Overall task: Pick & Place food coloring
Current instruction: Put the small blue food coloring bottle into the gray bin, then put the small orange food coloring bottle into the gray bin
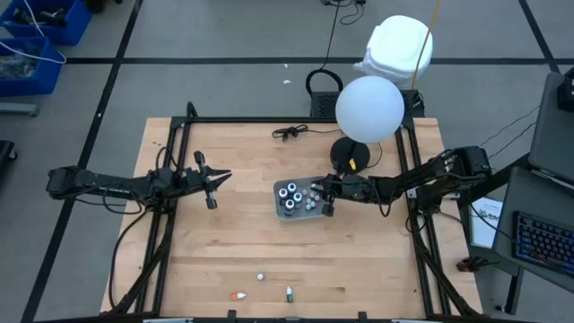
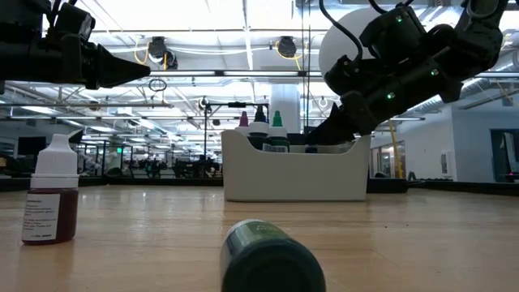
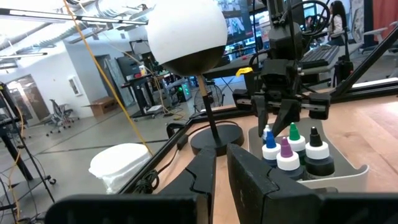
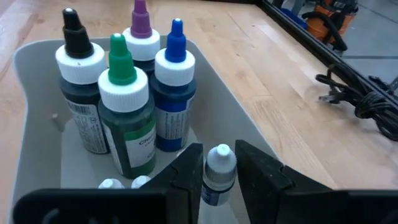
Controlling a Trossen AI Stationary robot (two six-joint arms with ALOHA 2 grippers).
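- Right in the spotlight: a tiny white-capped dropper bottle [image 4: 219,171], standing upright between the two dark fingers [image 4: 186,174] of the right gripper [image 4: 214,180], which are not yet closed on its sides inside the tray.
- Just beyond it stand four taller dark bottles with white collars: a green-tipped one [image 4: 124,106], a black-tipped one [image 4: 79,87], a purple-tipped one [image 4: 142,37] and a blue-tipped one [image 4: 174,87], bunched together and upright.
- Two more small white caps [image 4: 124,183] peek up beside the gripper, low in the tray.
- All of these sit in the pale grey rounded-rectangle plastic tray [image 1: 280,205], near the middle of the light wooden table [image 1: 233,242], toward its right half.
- Three strays lie well apart from the tray, by the table's near edge: a white one [image 1: 261,276], an orange one [image 1: 238,295] and a green one [image 1: 290,293].
- Down at table height, a red-filled white-capped bottle [image 2: 52,195] stands upright and a dark green one [image 2: 272,258] lies on its side.
- The left gripper [image 1: 215,184] hovers over the table's left half, well away from the tray, fingers nearly together with nothing in them.
- Behind the tray, a white globe lamp on a black round base [image 1: 369,109].
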